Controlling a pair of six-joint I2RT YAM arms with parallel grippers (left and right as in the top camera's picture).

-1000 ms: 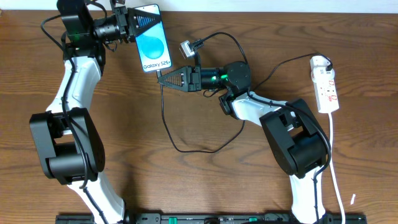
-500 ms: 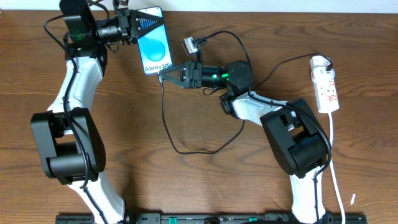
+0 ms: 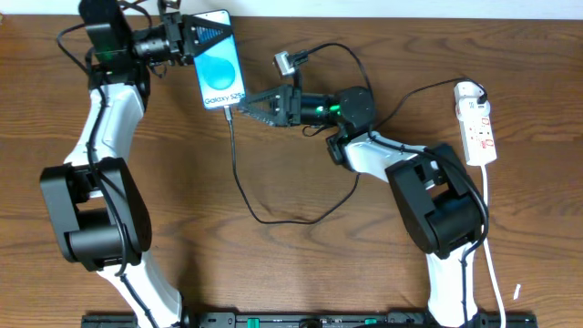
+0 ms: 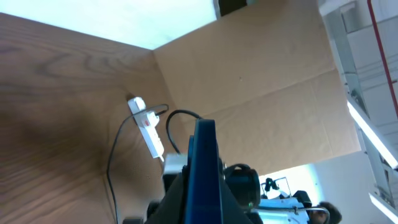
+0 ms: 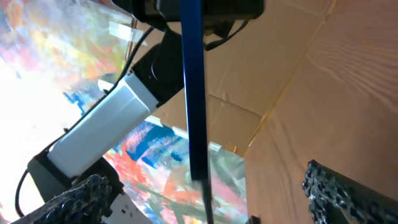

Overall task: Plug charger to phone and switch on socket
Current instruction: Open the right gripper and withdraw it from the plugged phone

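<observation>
Where the charger's (image 3: 239, 178) plug tip meets the lower edge of the phone (image 3: 223, 77), the two look joined, though the overhead view is too small to show how deep the tip sits. From there the thin black cable drops down the worktop (image 3: 319, 273), loops round and climbs back past the right arm to the white socket. The phone faces up at the far left of the worktop with its blue screen lit, and both wrist views see it edge-on as a thin blue strip. The left gripper (image 3: 217, 33) has it by the top end, jaws closed tight on it. The right gripper (image 3: 244, 109) points at the phone's lower corner, just beside the plug tip, with its jaws spread wide and nothing between them; in its own view the two fingers (image 5: 87, 196) stand well apart on either side of the phone's edge. The white socket (image 3: 478, 128) lies along the right edge, its thick white cord (image 3: 487, 228) trailing toward the near side.
</observation>
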